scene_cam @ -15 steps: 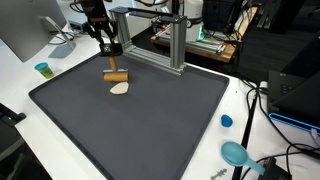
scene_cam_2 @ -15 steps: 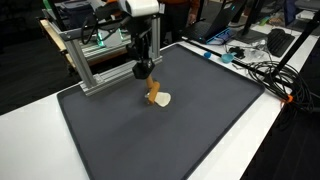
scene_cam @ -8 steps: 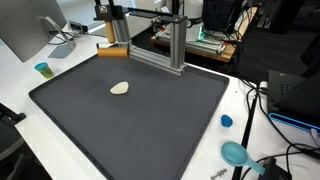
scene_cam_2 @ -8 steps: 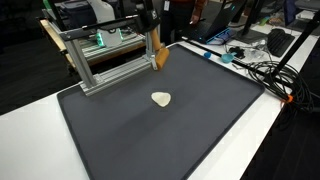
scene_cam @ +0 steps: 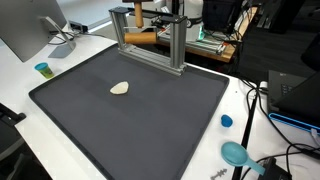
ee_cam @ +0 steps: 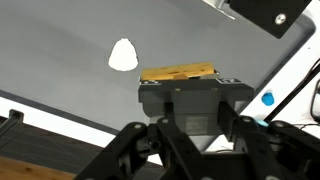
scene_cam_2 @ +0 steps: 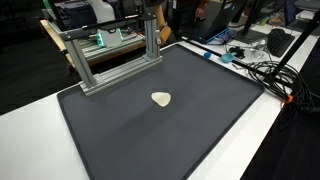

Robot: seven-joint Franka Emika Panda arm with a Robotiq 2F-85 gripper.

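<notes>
Where my wrist view looks down, the pincer [ee_cam: 180, 82] is pinching a wooden roller [ee_cam: 180, 72], a short tan cylinder with a round, grained face. It hangs in the air well above the dark mat [scene_cam: 150, 125], up by the aluminium frame [scene_cam: 176, 45]. The roller's near side is hidden behind the pincer's black body, and the fingers are clear for me to see.

Sweeping an exterior view from the left, a small yellow-green tub [scene_cam: 42, 69] stands on the white desk [scene_cam: 15, 90], just off the mat. Next comes a smooth, cream, rounded wedge [scene_cam: 120, 88] lying flat on the matte surface, well apart from the roller. Past the mat's right edge sits a round blue lid [scene_cam: 226, 121], and near it a teal scoop with a round bowl and a short handle.
</notes>
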